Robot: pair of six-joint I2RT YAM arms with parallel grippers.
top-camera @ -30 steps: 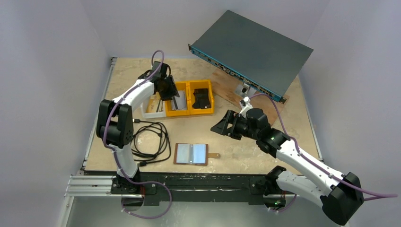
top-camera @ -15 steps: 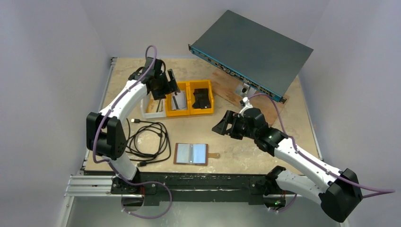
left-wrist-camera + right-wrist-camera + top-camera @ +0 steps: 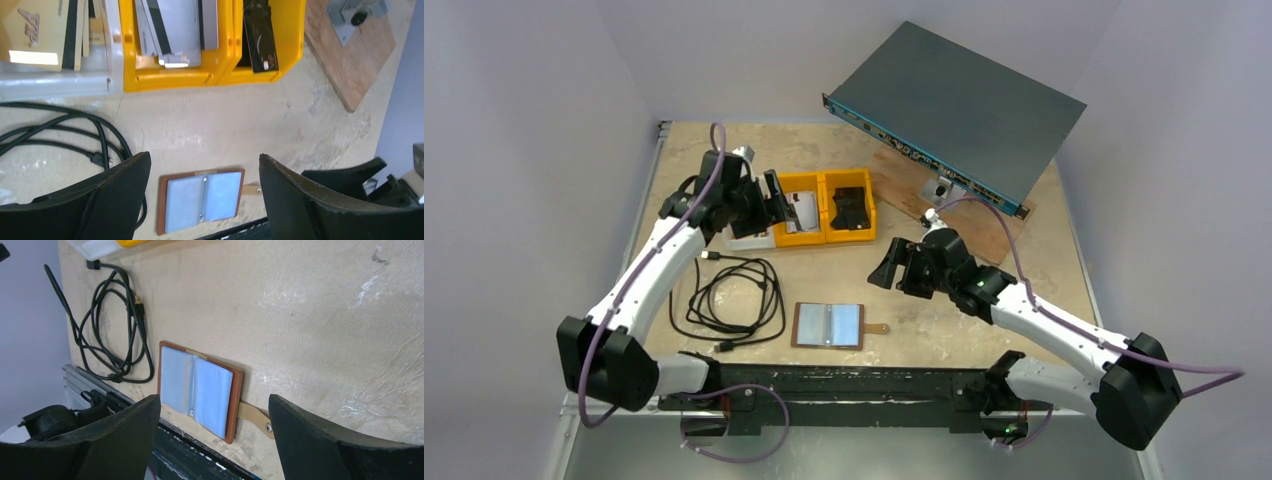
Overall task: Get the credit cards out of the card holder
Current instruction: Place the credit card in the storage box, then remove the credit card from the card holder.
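Note:
The brown card holder (image 3: 828, 325) lies open and flat near the table's front edge, its silvery-blue pockets up; it also shows in the left wrist view (image 3: 200, 201) and the right wrist view (image 3: 199, 388). Tan cards (image 3: 40, 31) lie in the white bin (image 3: 749, 240). Grey-white striped cards (image 3: 172, 27) lie in the left yellow bin (image 3: 801, 237). My left gripper (image 3: 776, 201) is open and empty, above the bins. My right gripper (image 3: 886, 268) is open and empty, up and right of the holder.
A black chunky object (image 3: 851, 209) sits in the right yellow bin (image 3: 856, 236). A coiled black cable (image 3: 732, 300) lies left of the holder. A grey rack unit (image 3: 954, 110) and a wooden board (image 3: 914, 195) stand at the back right.
My left arm has drawn back and leftward from the yellow bin, leaving striped cards visible in it. My right gripper has shifted slightly left and lower toward the holder.

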